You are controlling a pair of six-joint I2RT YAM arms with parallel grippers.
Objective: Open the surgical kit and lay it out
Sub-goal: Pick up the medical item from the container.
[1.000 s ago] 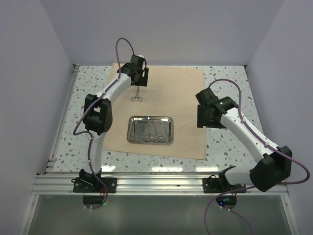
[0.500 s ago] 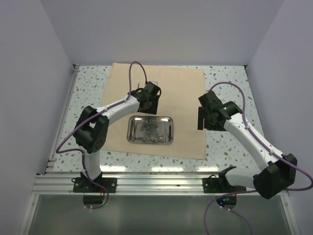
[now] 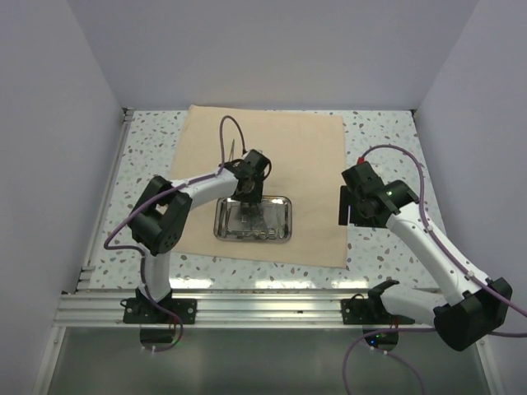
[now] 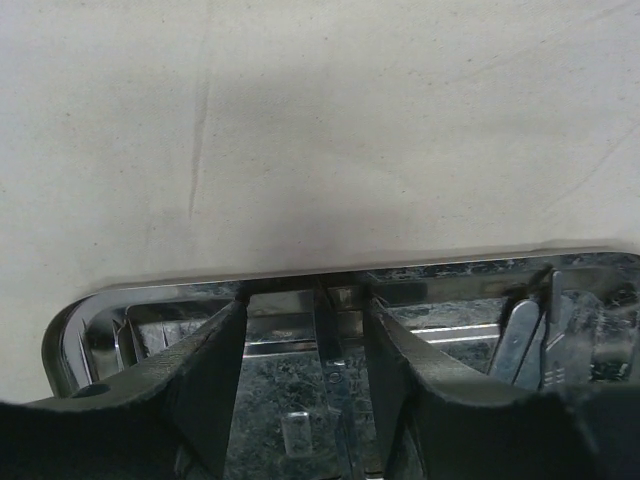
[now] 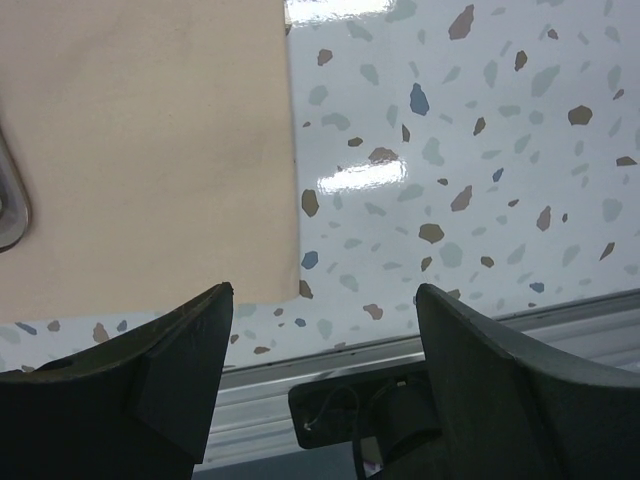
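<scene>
On table (image 3: 387, 140), cloth wrap (image 3: 296, 156); on its near half, tray (image 3: 288, 220); in tray, instruments (image 4: 528, 340)

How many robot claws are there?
2. The left gripper is down in the steel tray, fingers either side of a thin instrument. The right gripper hangs open above the cloth's right edge and the speckled table. None hidden.

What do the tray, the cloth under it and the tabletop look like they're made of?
Tray: probably polished steel, with mirror-bright reflections.
Cloth: matte beige fabric with soft creases.
Table: glossy speckled terrazzo or a laminate imitation, showing light glare.
</scene>
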